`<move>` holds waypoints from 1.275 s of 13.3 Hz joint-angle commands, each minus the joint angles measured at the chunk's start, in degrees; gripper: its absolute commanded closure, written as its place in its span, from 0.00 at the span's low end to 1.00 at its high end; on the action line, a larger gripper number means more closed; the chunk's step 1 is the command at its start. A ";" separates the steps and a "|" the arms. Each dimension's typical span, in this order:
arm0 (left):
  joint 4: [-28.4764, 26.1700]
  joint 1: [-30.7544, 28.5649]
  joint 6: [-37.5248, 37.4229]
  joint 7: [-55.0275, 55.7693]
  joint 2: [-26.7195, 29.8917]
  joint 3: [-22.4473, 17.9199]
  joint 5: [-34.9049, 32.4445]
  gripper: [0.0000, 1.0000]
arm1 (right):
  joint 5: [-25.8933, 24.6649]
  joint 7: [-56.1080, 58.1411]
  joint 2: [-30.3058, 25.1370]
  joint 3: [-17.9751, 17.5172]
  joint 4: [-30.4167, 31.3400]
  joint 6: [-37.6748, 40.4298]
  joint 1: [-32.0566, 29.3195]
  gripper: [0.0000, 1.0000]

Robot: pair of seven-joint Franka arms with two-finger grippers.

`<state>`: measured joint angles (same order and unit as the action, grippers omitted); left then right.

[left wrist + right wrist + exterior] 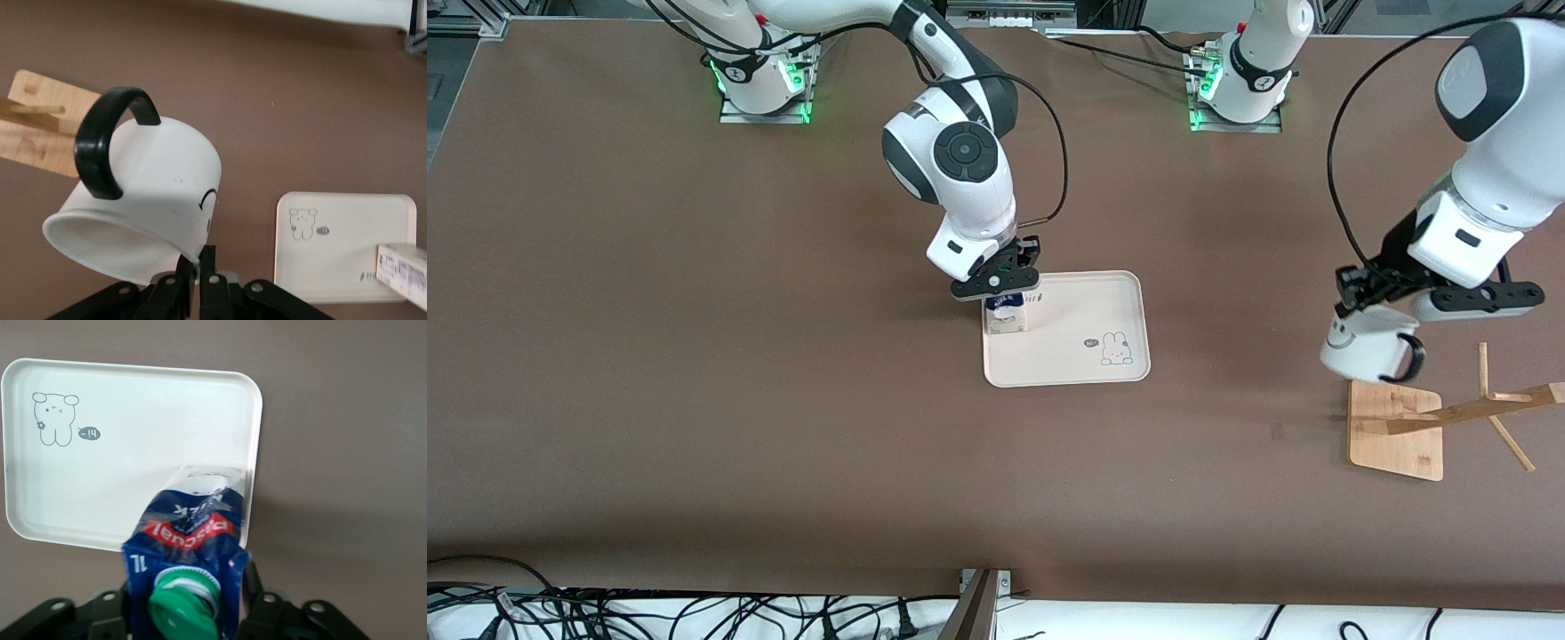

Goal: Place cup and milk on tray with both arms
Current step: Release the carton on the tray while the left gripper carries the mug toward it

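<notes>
My right gripper [1000, 286] is opening at the top of the milk [1007, 315], a dark blue carton with a green cap [183, 611]. The carton stands upright at the tray's [1085, 331] edge toward the right arm's end; it rests on the tray. In the right wrist view the gripper [188, 587] is letting go of the milk [187, 533] on the tray [120, 467]. My left gripper [1356, 307] is shut on the rim of the white cup [1368, 345]. It holds the cup tilted in the air beside the wooden rack base. The fingertips [208, 263] pinch the cup's [153, 187] wall.
A wooden rack with a square base [1396, 431] and a slanted post [1476, 409] stands toward the left arm's end, just under the cup. The rabbit drawing [1113, 348] marks the tray's nearer part. Cables lie along the table's front edge [694, 613].
</notes>
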<state>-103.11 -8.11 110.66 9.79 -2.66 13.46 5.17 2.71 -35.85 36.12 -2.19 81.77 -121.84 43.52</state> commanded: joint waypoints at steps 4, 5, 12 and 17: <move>4.93 -0.06 -18.54 -1.18 -4.10 7.54 1.50 1.00 | -0.78 -3.17 0.36 0.26 -5.12 0.46 -0.28 0.00; 4.93 0.37 -18.73 -0.91 -5.94 7.63 1.68 1.00 | -0.69 -3.26 0.01 0.34 -5.74 0.98 -0.63 0.00; 19.06 10.20 -23.12 13.65 -25.18 7.46 1.68 1.00 | -0.07 5.68 -8.06 3.16 -8.91 14.86 -13.34 0.00; 30.13 17.15 -22.86 32.21 -39.23 7.37 1.95 1.00 | 2.91 17.45 -14.30 4.82 -6.72 22.16 -24.26 0.00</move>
<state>-81.98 6.92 90.14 36.56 -34.08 21.12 5.97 4.25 -21.81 25.11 2.29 72.18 -101.32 21.16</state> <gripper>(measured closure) 0.930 0.000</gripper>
